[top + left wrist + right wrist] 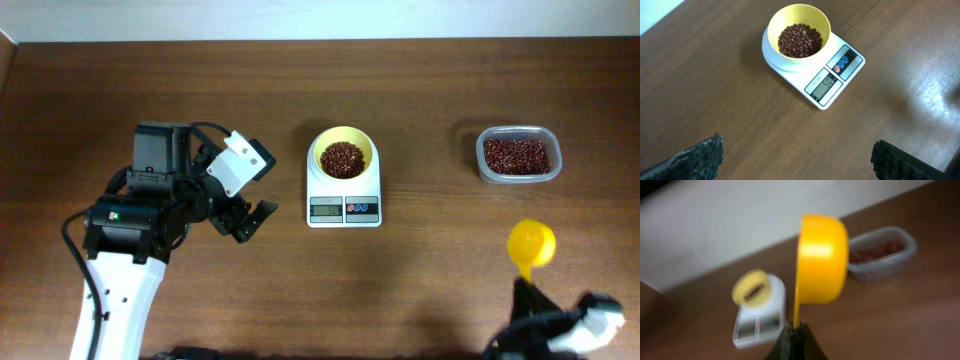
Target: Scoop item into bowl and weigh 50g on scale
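Right gripper (796, 330) holds yellow scoop (822, 260) over brown table (200, 90), pale wall (715, 220) beyond.

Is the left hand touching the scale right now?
Apart. The overhead view shows bare table between the open left hand and the scale; the left wrist view shows the same gap.

We see the left arm (112, 300) as a long white lower link with black joint housings above it, one bearing a small green marking (117, 215). A black cable (66, 235) loops beside it. A white, boxy camera block (240, 165) sits at the wrist. The left gripper (250, 218) is black, its fingers (695, 157) rough-textured. The right arm (595, 322) shows a white shell, and the right gripper (796, 332) is black.
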`<state>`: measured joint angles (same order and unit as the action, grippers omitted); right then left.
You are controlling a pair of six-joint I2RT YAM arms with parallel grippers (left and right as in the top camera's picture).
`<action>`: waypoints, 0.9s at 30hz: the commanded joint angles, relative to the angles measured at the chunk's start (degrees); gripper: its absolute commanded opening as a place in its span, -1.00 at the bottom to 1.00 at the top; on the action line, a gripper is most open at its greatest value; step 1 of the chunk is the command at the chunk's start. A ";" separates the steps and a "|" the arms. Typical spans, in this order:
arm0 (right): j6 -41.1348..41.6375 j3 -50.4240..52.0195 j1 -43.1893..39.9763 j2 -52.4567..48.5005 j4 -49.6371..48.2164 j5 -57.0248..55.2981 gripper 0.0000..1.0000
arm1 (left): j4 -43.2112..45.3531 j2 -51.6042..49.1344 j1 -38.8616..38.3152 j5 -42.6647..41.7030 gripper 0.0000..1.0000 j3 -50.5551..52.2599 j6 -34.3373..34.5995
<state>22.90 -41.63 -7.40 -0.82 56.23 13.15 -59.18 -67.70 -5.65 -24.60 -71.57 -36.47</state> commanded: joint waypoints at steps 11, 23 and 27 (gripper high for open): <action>21.46 31.10 0.26 -0.39 -26.95 1.53 -0.92 | 0.11 0.11 0.17 0.02 0.98 -0.92 -0.87; 21.53 31.36 0.26 -13.42 -31.39 -9.35 -0.92 | 0.11 0.11 0.17 0.02 0.98 -0.92 -0.87; 21.07 31.36 0.26 -19.85 -38.21 -8.39 -0.92 | 0.11 0.11 0.17 0.04 0.98 -0.92 -0.87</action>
<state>44.36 -10.48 -7.40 -17.17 21.10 5.13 -59.18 -67.70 -5.65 -24.60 -71.59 -36.47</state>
